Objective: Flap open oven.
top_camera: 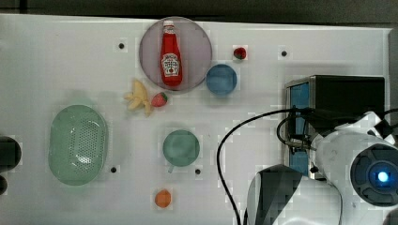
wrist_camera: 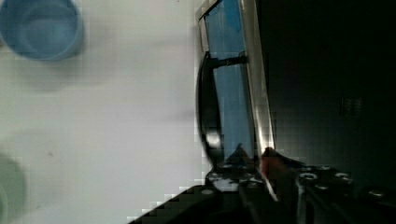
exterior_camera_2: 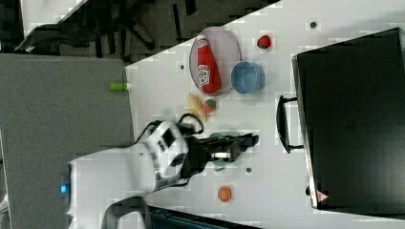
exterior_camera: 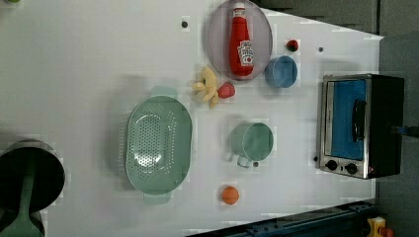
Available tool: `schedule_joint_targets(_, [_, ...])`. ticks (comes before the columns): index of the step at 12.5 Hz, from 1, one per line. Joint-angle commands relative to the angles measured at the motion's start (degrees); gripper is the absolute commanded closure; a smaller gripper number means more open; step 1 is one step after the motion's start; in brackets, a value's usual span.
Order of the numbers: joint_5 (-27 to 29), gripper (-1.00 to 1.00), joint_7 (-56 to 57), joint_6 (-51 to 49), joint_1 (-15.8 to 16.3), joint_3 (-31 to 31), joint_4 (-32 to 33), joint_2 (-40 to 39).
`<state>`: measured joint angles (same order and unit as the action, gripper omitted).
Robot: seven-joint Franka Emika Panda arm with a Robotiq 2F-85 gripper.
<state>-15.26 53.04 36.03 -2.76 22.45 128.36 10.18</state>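
In the top view, the oven (top_camera: 335, 105) sat at the table's (top_camera: 70, 61) right end, and my arm (top_camera: 347, 164) hung over its front. In the left view, its blue glass door looked shut, knobs (exterior_camera: 341, 167) below it. In the right view, my gripper (exterior_camera_2: 248, 141) floated near the handle (exterior_camera_2: 282, 124), not touching. In the wrist view, my fingers (wrist_camera: 243, 161) were nearly together beside the door, holding nothing.

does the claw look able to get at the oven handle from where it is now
Probably yes: the claw sits right by the handle of the shut oven, and nothing lies between them.
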Motion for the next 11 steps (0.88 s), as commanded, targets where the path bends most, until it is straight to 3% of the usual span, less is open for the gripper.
schedule_joint_targets(1, [0.08, 0.65, 5.67, 5.02, 0.09, 1.37, 0.58, -5.04])
schedule_joint_targets(11, [1.53, 0.65, 5.69, 13.96, -0.38, 2.32, 0.81, -17.93])
